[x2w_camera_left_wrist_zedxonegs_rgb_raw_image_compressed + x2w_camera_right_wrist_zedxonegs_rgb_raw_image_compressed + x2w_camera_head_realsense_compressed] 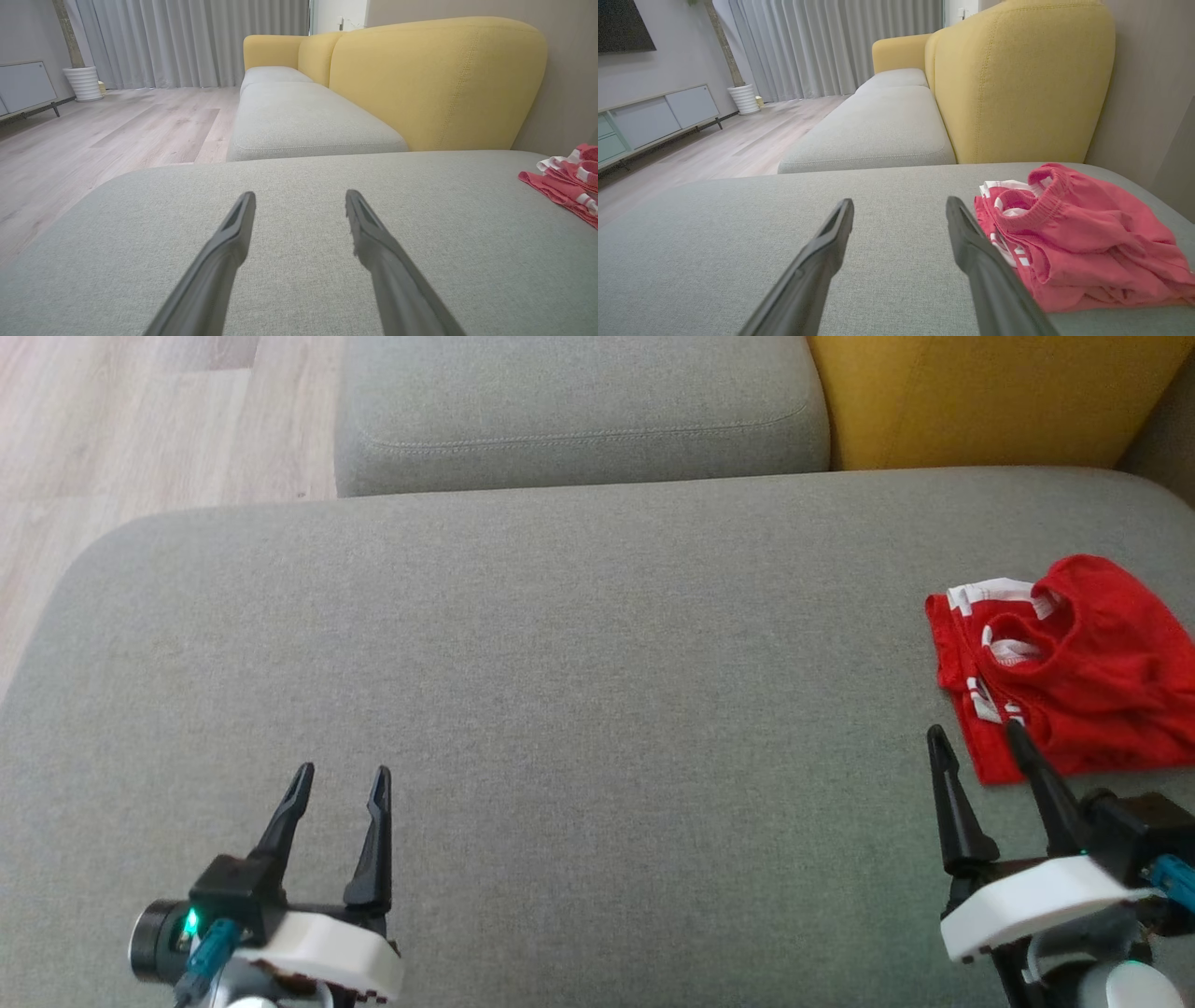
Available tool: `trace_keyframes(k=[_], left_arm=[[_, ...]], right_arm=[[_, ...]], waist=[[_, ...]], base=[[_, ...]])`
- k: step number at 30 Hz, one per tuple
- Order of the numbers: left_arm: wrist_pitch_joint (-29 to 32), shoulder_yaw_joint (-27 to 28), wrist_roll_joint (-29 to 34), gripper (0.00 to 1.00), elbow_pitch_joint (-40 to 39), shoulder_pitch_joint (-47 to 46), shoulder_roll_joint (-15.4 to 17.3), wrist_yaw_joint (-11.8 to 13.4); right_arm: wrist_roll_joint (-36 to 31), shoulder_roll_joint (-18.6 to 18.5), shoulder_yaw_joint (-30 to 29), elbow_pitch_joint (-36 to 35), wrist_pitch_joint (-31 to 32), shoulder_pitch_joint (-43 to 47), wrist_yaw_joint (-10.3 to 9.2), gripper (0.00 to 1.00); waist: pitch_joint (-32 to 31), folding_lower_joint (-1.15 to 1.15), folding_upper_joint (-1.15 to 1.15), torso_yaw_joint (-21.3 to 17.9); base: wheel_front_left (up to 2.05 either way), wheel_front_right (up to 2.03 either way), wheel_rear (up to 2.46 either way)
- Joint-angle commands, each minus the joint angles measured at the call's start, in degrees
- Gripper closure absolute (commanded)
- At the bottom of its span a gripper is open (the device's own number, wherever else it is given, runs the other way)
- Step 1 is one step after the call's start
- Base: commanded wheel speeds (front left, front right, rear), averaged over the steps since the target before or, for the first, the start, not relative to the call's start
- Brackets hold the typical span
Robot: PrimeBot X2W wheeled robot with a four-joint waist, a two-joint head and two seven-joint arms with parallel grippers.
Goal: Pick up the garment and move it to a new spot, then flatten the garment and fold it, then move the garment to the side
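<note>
Red garment (1102,653) is laid at the grey cushion's (560,691) right; left gripper (342,772) and right gripper (973,730) are spread wide, empty.

the garment (1092,663) lies at the right edge of the seat cushion (560,663), and the head view's right border cuts off its far side. one finger (1041,779) of the right gripper (974,730) covers part of the garment's near left corner. in the left wrist view a strip of the garment (565,186) shows, cut by the right border. it is bunched up, so what kind of garment it is cannot be told. the bodies of the right gripper and the left gripper (339,775) run off the bottom border. a yellowish thing beside the white pot (743,99) is too small to tell.
</note>
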Motion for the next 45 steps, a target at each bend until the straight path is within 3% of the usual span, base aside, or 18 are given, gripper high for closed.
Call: trace_keyframes(k=[1,27,28,33,45], left_arm=[[-0.01,1.86,-0.29,0.0,-1.8,-2.04,1.21,0.42],[-0.61,0.8,0.1,0.0,-1.65,-3.59,1.38,0.57],[0.08,-1.1,-0.08,1.0,0.25,-0.27,0.43,0.4],[0.22,-1.35,-0.58,1.0,2.76,0.71,-0.36,0.32],[1.76,0.7,-8.44,1.0,3.45,-0.26,-0.94,-1.21]], right_arm=[[0.16,-0.22,1.15,-2.46,-0.76,-1.58,-0.05,0.0],[0.61,-0.22,0.47,-2.33,0.5,-1.65,-0.05,0.0],[0.18,0.03,-0.57,-0.02,0.31,-0.02,0.0,1.0],[0.69,0.06,-0.25,3.01,0.21,0.4,0.0,1.0],[9.19,-0.37,-0.28,4.65,-0.14,-0.88,-0.01,1.0]], waist=[[-0.05,0.0,0.0,-0.02],[0.52,0.0,0.0,0.9],[0.52,0.0,0.0,0.9],[0.54,0.0,0.0,0.92],[0.6,0.0,0.0,0.74]], base=[[0.0,0.0,0.0],[0.0,0.0,0.0],[0.0,0.0,0.0],[0.0,0.0,0.0],[0.0,0.0,0.0]])
